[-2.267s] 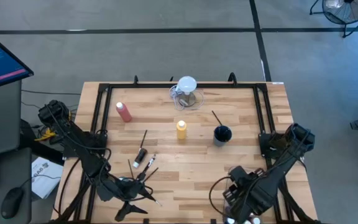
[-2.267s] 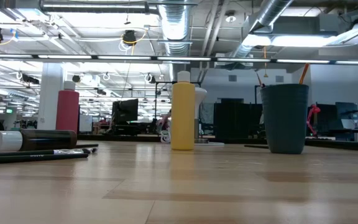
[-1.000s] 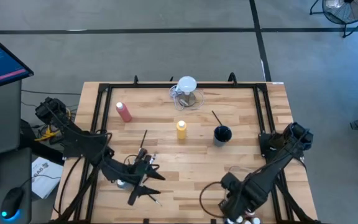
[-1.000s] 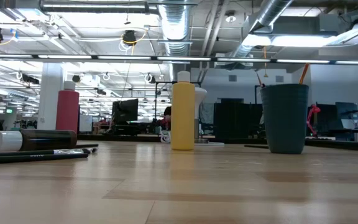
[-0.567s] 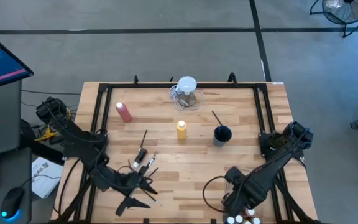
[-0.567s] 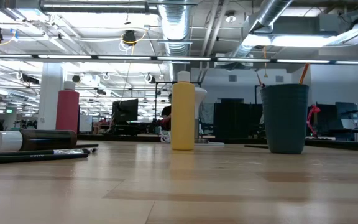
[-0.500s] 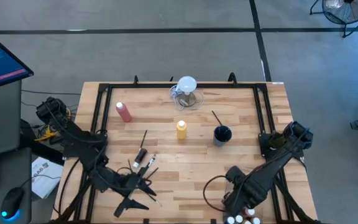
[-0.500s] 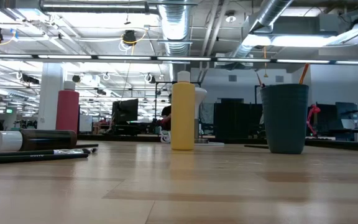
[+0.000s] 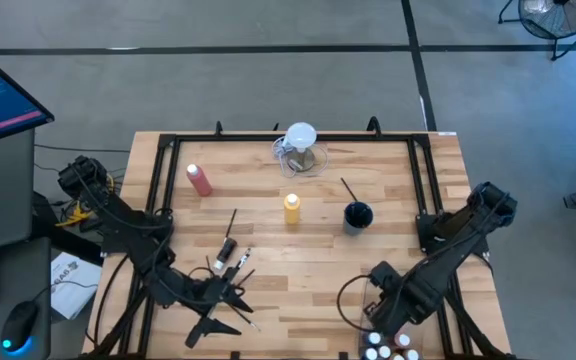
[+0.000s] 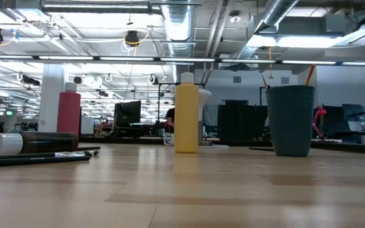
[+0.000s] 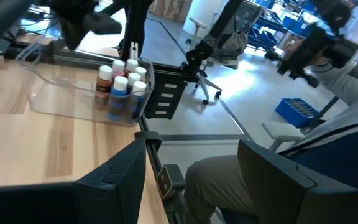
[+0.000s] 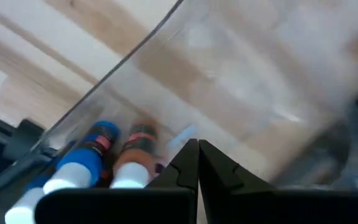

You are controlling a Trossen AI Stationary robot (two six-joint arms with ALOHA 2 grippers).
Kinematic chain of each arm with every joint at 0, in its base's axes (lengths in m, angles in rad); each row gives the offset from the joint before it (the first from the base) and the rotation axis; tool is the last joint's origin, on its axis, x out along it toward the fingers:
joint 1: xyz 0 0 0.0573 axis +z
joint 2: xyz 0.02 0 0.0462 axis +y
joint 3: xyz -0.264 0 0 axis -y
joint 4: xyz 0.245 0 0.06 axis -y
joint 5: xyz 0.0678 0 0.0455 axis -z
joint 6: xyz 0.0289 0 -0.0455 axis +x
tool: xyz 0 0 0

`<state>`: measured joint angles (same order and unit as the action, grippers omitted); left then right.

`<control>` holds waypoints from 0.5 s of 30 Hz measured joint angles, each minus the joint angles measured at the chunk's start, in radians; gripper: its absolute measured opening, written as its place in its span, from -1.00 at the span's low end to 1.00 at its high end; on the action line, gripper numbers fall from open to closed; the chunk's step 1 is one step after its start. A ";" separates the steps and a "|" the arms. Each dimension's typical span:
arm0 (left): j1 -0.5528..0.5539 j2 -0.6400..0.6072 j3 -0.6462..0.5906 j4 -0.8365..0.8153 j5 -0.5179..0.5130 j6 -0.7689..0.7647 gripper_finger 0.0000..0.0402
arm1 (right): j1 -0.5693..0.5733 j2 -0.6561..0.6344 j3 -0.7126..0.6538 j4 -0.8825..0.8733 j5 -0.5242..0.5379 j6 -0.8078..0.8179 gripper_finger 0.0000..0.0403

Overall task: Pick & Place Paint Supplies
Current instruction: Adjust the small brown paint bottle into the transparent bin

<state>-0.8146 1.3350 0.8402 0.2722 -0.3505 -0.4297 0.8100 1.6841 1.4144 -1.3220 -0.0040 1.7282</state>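
Our right end effector (image 12: 197,149) is clenched, empty, above the clear bin (image 12: 241,68) holding small paint bottles (image 12: 114,165). Our left end effector (image 11: 191,171) is released, near the table (image 9: 308,265) front edge.

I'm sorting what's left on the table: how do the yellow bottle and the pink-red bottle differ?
The yellow bottle stands near the table's middle; the pink-red bottle stands toward the far left corner. In the low view the yellow one looks taller and nearer, with a white cap showing, while the pink-red one sits farther back, its cap hard to make out. Both are upright squeeze bottles that no claw touches.
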 joint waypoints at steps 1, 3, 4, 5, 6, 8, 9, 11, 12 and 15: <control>-0.004 0.000 0.000 0.000 0.000 -0.002 0.06 | 0.005 -0.015 -0.050 0.069 -0.012 0.016 -1.00; -0.012 0.000 0.000 0.000 -0.004 -0.004 0.06 | 0.015 -0.041 -0.129 0.192 -0.026 0.042 -1.00; -0.017 0.000 0.000 0.000 -0.014 -0.005 0.06 | 0.021 -0.048 -0.159 0.229 -0.025 0.062 -1.00; -0.022 0.000 0.000 0.000 -0.023 -0.005 0.06 | 0.026 -0.051 -0.183 0.257 -0.025 0.075 -1.00; -0.026 0.000 0.000 0.000 -0.031 -0.005 0.06 | 0.031 -0.050 -0.201 0.282 -0.025 0.076 -1.00; -0.030 0.000 0.000 0.001 -0.040 -0.005 0.06 | 0.036 -0.037 -0.227 0.292 -0.035 0.077 -1.00; -0.031 0.000 0.000 0.001 -0.044 -0.005 0.06 | 0.037 -0.026 -0.238 0.292 -0.059 0.076 -1.00; -0.030 0.000 0.000 0.003 -0.045 -0.005 0.06 | 0.034 -0.007 -0.258 0.338 -0.098 0.072 -1.00; -0.030 0.000 0.000 0.005 -0.045 -0.005 0.06 | 0.033 -0.001 -0.266 0.363 -0.105 0.066 -1.00; -0.030 0.000 0.000 0.006 -0.048 -0.005 0.06 | 0.022 0.017 -0.269 0.437 -0.113 0.022 -1.00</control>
<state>-0.8448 1.3354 0.8398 0.2783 -0.3983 -0.4347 0.8323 1.7010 1.1454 -0.8853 -0.1174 1.7500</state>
